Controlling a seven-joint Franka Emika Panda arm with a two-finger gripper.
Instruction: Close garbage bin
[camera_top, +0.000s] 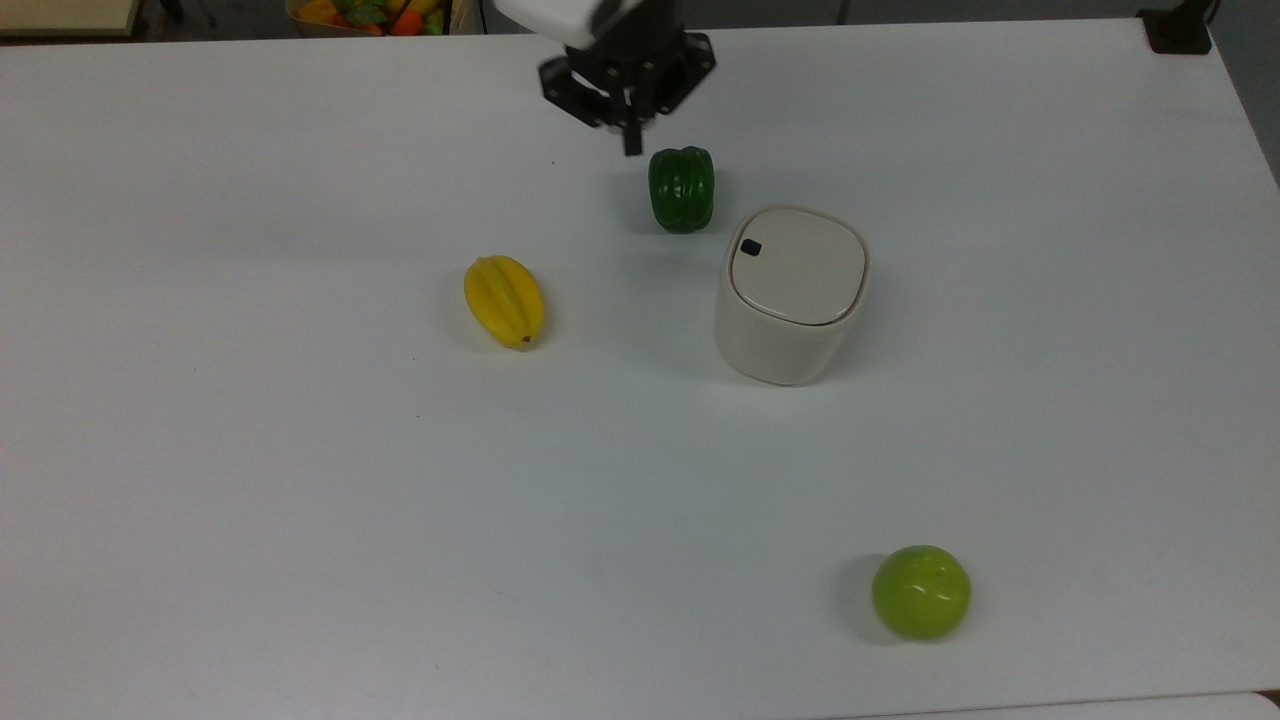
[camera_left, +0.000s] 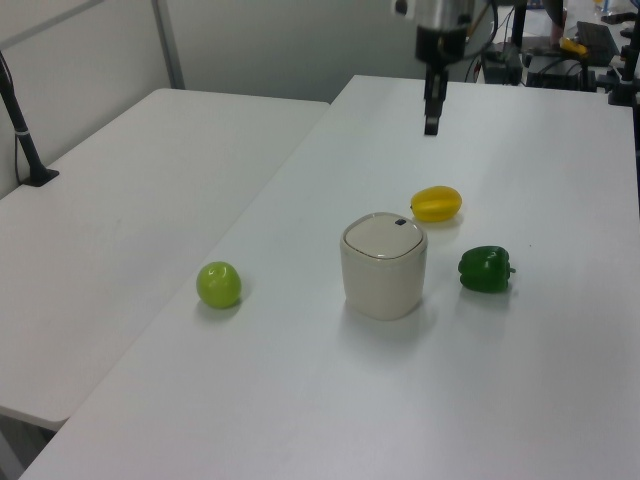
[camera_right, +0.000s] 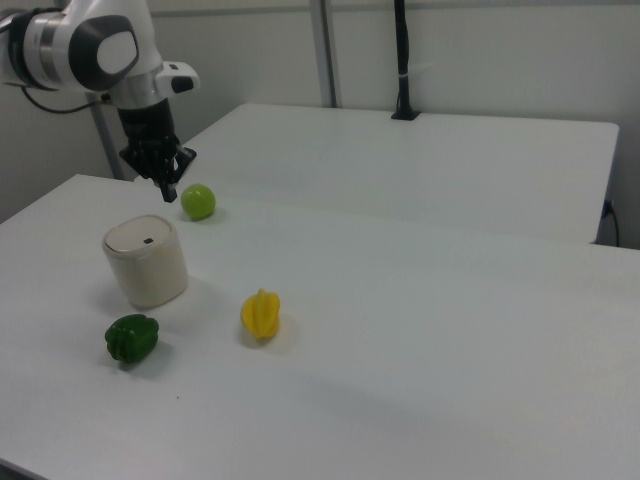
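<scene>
Fingers (camera_top: 632, 148) are hanging pressed together, gripping nothing, above the tabletop (camera_top: 300, 480); your garbage bin (camera_top: 790, 300) is sitting upright, looking light, rigid plastic—push the flat lid.

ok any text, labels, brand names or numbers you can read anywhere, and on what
None can be read.
The garbage bin has a plain lid with only a small black button, no lettering.
The green pepper, yellow starfruit, green apple and white table bear no markings.

A robotics lab: bare white tabletop (camera_left: 300, 400), a second white table (camera_left: 130, 190) beside it, plain partition walls (camera_right: 480, 50)
</scene>
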